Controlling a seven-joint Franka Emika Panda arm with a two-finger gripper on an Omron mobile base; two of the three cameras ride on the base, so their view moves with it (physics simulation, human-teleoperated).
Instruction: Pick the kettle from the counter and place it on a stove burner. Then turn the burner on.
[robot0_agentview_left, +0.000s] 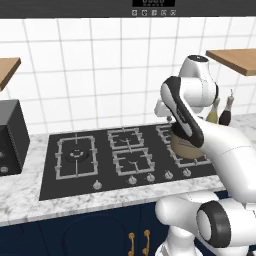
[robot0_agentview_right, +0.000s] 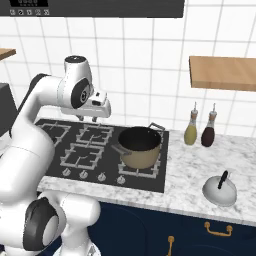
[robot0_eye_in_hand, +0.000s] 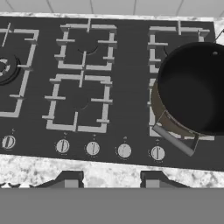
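The kettle (robot0_agentview_right: 220, 190), small, squat and silvery with a thin black handle, stands on the white marble counter (robot0_agentview_right: 187, 167) to the right of the cooktop. My gripper (robot0_agentview_right: 95, 118) hovers over the middle grates, far left of the kettle. In the hand view my gripper (robot0_eye_in_hand: 109, 180) is open, its tips apart above the counter's front strip with nothing between them. The stove burner (robot0_agentview_left: 76, 155), a square grey grate with a round ring, lies at the cooktop's left end and shows at the left edge of the hand view as the stove burner (robot0_eye_in_hand: 5, 68).
A tan pot (robot0_agentview_right: 139, 146) with a dark inside sits on the right-hand grates. Several knobs (robot0_eye_in_hand: 92, 148) line the cooktop's front. Two bottles (robot0_agentview_right: 199, 130) stand by the wall under a wooden shelf (robot0_agentview_right: 222, 72). A black appliance (robot0_agentview_left: 10, 135) stands left of the cooktop.
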